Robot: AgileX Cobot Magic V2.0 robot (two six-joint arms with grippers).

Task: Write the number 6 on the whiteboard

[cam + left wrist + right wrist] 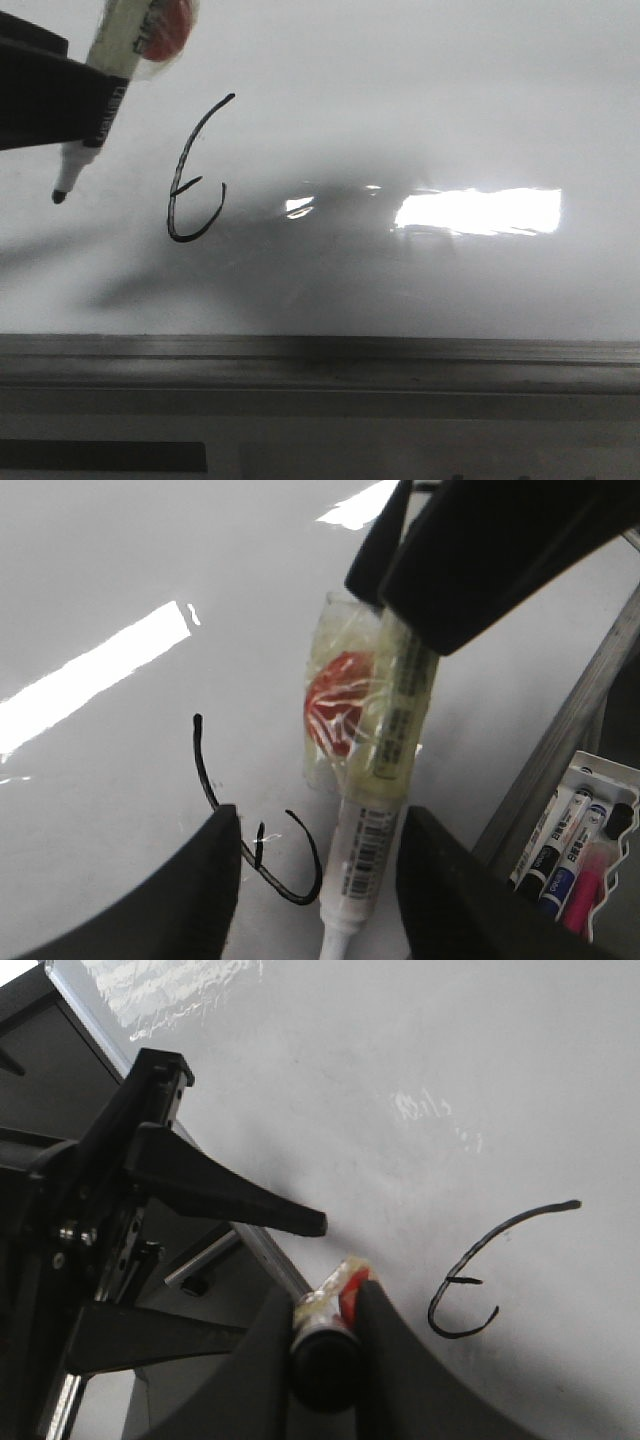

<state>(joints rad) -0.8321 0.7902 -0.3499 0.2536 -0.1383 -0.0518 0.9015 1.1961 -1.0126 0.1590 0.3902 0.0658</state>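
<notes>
The number 6 [195,180] is a thin black slanted figure on the whiteboard [420,90], with a long curved upper stroke, a short cross stroke and a lower curl. It also shows in the left wrist view [290,875] and the right wrist view [470,1290]. My right gripper [335,1300] is shut on the upper end of a white marker [110,60] with a red lump taped to it. The marker's tip [58,196] is left of the figure; I cannot tell if it touches. My left gripper [320,880] is open, its fingers either side of the marker [365,850] without touching it.
A grey metal rail [320,360] runs along the board's near edge. A white tray [600,780] with several markers lies past the rail [560,740] in the left wrist view. Bright rectangular glare [480,210] lies right of the figure.
</notes>
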